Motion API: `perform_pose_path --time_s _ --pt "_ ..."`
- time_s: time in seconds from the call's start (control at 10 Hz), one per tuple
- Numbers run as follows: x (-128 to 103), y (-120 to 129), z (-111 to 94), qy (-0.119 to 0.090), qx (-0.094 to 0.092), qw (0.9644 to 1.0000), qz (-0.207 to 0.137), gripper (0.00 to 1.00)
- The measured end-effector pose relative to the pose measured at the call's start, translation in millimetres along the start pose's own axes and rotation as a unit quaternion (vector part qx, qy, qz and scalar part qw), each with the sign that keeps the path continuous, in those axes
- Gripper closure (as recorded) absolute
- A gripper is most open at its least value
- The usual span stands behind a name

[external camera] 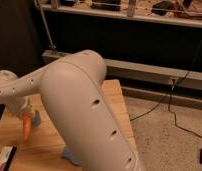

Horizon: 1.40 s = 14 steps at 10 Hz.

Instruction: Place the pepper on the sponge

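My gripper (23, 114) is at the left, well above the wooden table (114, 100), at the end of the white forearm. It is shut on the pepper (26, 127), a slim orange one that hangs upright with its pointed tip down, clear of the tabletop. Just right of the pepper a blue-grey patch shows, which looks like the sponge (37, 119); the pepper and my wrist hide most of it. I cannot tell whether the pepper touches it.
My big white upper arm (89, 110) fills the middle and hides much of the table. A pale blue piece (69, 156) peeks out under it. A dark and white packet (4, 157) lies at the front left. Speckled floor with black cables is to the right.
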Motion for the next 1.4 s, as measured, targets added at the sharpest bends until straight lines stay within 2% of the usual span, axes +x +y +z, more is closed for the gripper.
perform_pose_path --time_s 0.2,1.1,1.2,1.4 --pt "8.1 -9.7 6.9 0.001 -0.002 1.0000 0.005 0.80" --pt "11.3 -7.8 6.6 -0.001 -0.005 1.0000 -0.002 0.80" --pt "13.9 -8.8 5.3 -0.004 -0.008 0.9999 -0.013 0.80" --pt "27.0 -15.4 -1.8 -0.019 -0.020 0.9962 -0.082 0.80"
